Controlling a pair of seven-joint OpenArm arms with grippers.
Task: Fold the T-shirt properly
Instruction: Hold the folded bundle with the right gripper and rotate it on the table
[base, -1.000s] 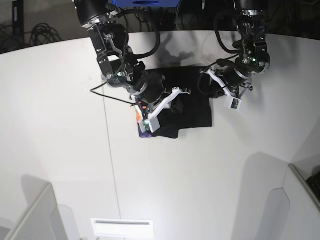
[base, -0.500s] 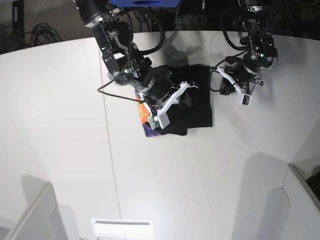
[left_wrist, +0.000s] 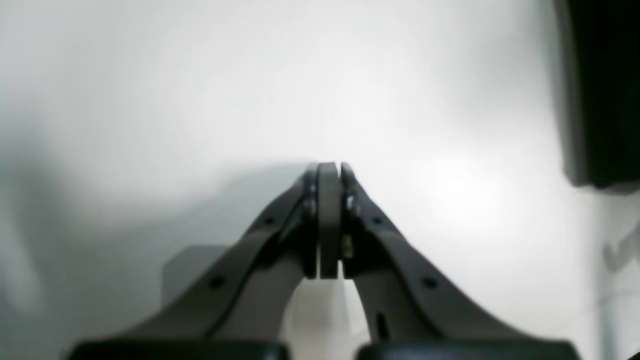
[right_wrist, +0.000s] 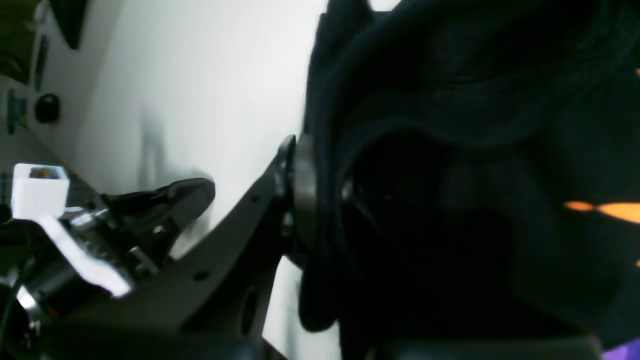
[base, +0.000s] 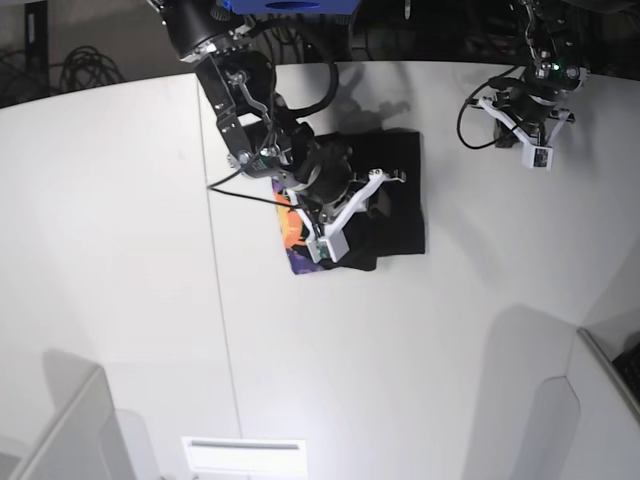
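The black T-shirt (base: 400, 190) lies bunched in a rough rectangle on the white table, and its orange and purple print (base: 294, 238) shows at the left edge. My right gripper (base: 372, 205) sits over the shirt's middle, shut on a fold of black cloth. In the right wrist view one finger pad (right_wrist: 302, 192) presses that fold (right_wrist: 450, 150), which hides the other finger. Orange print (right_wrist: 617, 210) shows at the right of that view. My left gripper (base: 522, 125) hangs far to the right of the shirt. It is shut and holds nothing (left_wrist: 330, 172).
White table (base: 420, 340) all around, with a seam line (base: 222, 320) running down its left half. A grey bin corner (base: 70, 430) sits at the bottom left and another (base: 600, 380) at the bottom right. Cables and dark clutter lie beyond the far edge.
My left arm has pulled up and to the right, away from the shirt. My right gripper has carried its fold rightward over the shirt, uncovering more of the orange print at the left.
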